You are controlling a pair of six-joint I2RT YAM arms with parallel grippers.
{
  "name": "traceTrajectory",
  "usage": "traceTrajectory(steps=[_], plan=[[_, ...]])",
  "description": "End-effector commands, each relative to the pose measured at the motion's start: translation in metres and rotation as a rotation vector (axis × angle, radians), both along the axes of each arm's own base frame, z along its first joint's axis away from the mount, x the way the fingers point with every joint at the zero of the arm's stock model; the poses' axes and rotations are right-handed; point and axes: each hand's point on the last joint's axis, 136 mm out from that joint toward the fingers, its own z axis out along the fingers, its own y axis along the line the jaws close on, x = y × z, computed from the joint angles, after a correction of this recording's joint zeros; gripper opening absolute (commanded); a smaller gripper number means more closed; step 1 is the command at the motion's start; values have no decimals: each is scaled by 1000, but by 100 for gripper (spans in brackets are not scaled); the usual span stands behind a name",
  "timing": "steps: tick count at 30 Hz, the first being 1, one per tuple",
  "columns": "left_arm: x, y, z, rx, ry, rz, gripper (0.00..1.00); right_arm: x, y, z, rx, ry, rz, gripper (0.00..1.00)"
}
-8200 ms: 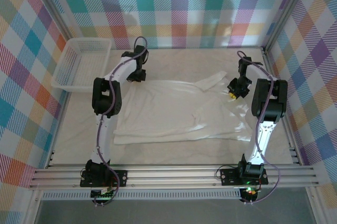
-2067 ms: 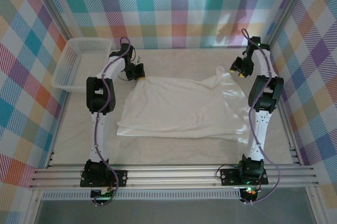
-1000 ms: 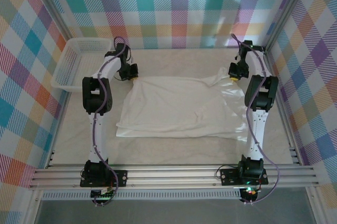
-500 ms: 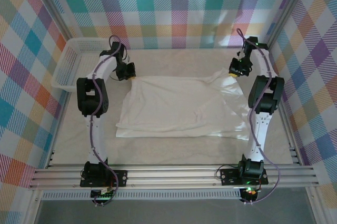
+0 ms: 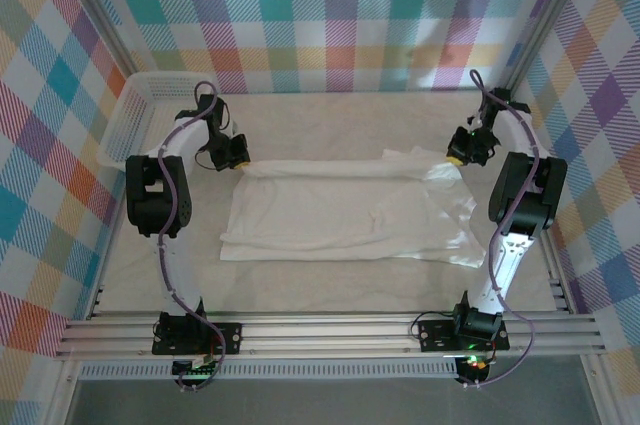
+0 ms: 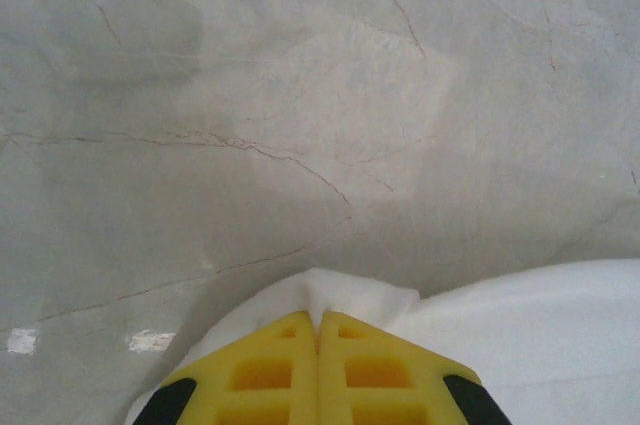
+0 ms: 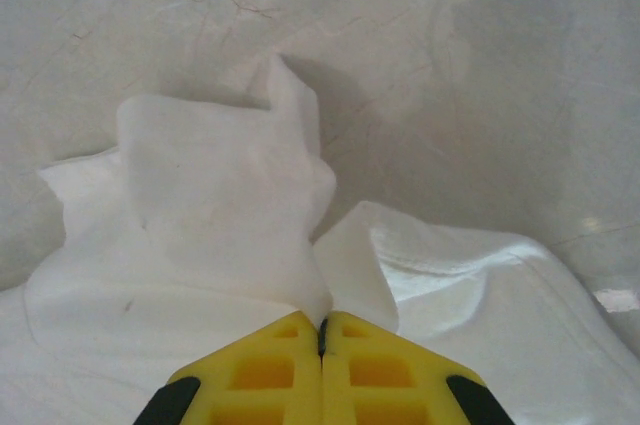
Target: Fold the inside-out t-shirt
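The inside-out t-shirt [image 5: 340,210] lies spread across the middle of the table, plain white, its far edge pulled into a straight ridge between my two grippers. My left gripper [image 5: 240,157] is shut on the shirt's far left corner; white cloth [image 6: 345,297] bunches out past its yellow fingertips [image 6: 270,365]. My right gripper [image 5: 456,158] is shut on the far right corner, where a fold of fabric [image 7: 220,195] rises ahead of the yellow fingertips [image 7: 375,365]. A sleeve flap [image 5: 408,156] sits close to the right gripper.
A white lattice basket [image 5: 135,105] stands at the far left corner behind the left arm. Checked walls enclose the table on three sides. Bare marbled tabletop [image 6: 300,95] lies beyond the shirt's far edge, and a metal rail [image 5: 330,330] runs along the near edge.
Both grippers have moved apart, still holding the shirt's far corners. The far edge is now drawn out straighter and wider and is held higher over the cloth.
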Motion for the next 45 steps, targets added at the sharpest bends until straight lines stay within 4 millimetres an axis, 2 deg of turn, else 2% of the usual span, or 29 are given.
traceTrajectory(steps=[1, 3, 6, 12, 14, 16, 18, 21, 26, 29, 32, 34, 38, 41, 43, 45], plan=[[3, 6, 34, 0, -71, -11, 0, 8, -4, 35, -6, -87, -28, 0], [-3, 3, 40, -13, -75, -20, 0, 2, -4, 38, -5, -89, -42, 0], [-18, 6, 35, 3, -57, -10, 0, -15, -6, 27, -21, -60, -71, 0], [-52, 10, -6, 35, 46, 6, 0, -64, -8, -28, -58, 72, -119, 0], [-63, 12, -18, 43, 67, 23, 0, -76, -7, -41, -65, 111, -122, 1], [-67, 13, -24, 55, 71, 35, 0, -82, -5, -48, -54, 124, -119, 9], [-66, 11, -25, 51, 69, 31, 9, -80, -2, -47, -35, 120, -115, 19], [-59, 8, -15, 62, 34, 12, 31, -73, 0, -30, -22, 88, -111, 23], [-58, 6, 17, 79, -26, 8, 49, -60, -3, 19, -59, -42, -113, 38], [-65, 6, 34, 101, -49, 3, 58, -46, 11, 33, -68, -109, -61, 44], [-71, 4, 50, 117, -79, -4, 60, -30, 34, 29, -90, -110, 17, 48], [-74, -4, 62, 92, -113, -7, 61, -20, 47, 20, -116, -89, 61, 52], [-86, -44, 86, -10, -189, -55, 62, 2, 60, -3, -200, -66, 132, 62], [-101, -65, 95, -10, -220, -100, 62, 11, 71, -23, -208, -30, 179, 67], [-109, -74, 95, -14, -229, -110, 62, 15, 82, -32, -187, -9, 206, 65], [-113, -77, 91, -20, -225, -102, 63, 16, 91, -40, -165, 19, 218, 55]])
